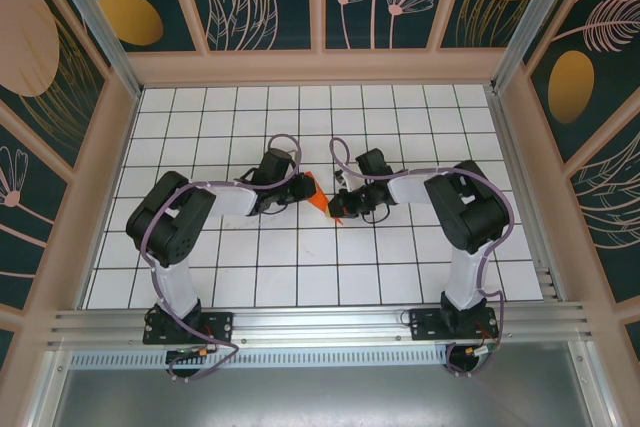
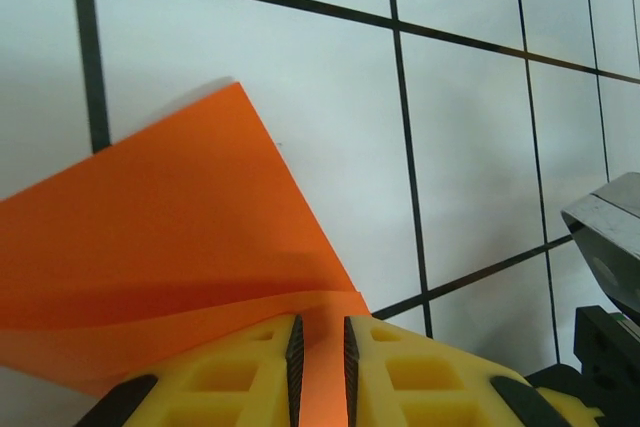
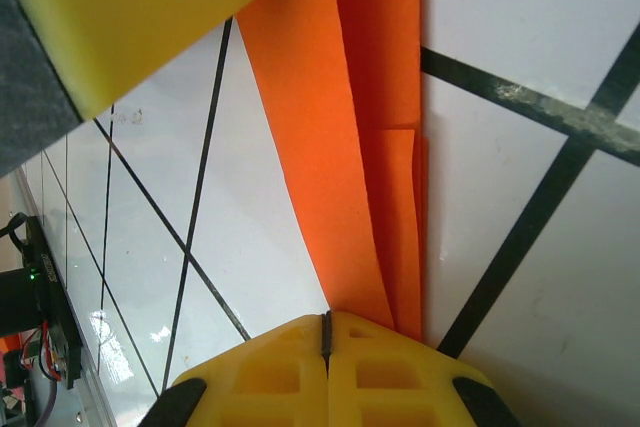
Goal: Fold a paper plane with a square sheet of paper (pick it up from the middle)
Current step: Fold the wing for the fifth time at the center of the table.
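Orange paper, the square sheet of paper (image 1: 317, 191), sits between the two sets of fingers, above the surface (image 1: 400, 277) or resting on it; which, I cannot tell. It is no longer a flat square. The left wrist view shows a raised flap with a sharp corner (image 2: 180, 237), and the right wrist view shows stacked layers along a long edge (image 3: 330, 97).

Left fingers (image 1: 303, 188): slightly apart. A narrow gap shows between the pads (image 2: 297, 352) with orange in it, so the sheet lies between them but does not look pinched.

Right fingers (image 1: 338, 205): together, no gap at the seam (image 3: 327, 332). The layered end of the sheet runs right up to their tips. Whether it is nipped there or only pressed, I cannot tell.

Step, as judged: mid-fold, with creases made and a narrow, dart-like shape already. It looks like a change of hold.

Next move, as judged:
- The right fingers need to keep the layers lined up.
- The left fingers need to either close on the flap again or back off without dragging it.
- Thin paper will shift and spring open easily.

Writing: no brand or label can be read. Faint marks on a tile left of the right fingers are too small to make out.
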Robot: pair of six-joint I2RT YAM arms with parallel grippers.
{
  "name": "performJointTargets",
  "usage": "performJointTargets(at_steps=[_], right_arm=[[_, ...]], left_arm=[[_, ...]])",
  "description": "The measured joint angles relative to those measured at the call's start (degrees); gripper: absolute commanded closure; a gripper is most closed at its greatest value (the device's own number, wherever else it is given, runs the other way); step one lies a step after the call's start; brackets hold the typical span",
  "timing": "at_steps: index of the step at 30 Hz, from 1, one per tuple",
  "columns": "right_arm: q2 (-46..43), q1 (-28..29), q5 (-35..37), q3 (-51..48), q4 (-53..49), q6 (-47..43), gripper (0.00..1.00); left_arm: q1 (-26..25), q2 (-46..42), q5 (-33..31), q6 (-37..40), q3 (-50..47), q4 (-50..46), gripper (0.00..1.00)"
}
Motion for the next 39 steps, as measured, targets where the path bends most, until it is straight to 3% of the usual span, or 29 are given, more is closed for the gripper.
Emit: performJointTargets(at_steps=[22,39], right_arm=[[0.3,-0.3,-0.9,-0.4,0.7,0.0,1.00],[0.3,-0.6,-1.3,-1.0,1.6,0.0,1.00]], left_arm=[[1.3,1.8,-1.7,1.5,-0.2,1.0,0.79],[4.8,2.7,1.8,1.8,0.7,0.8,0.78]])
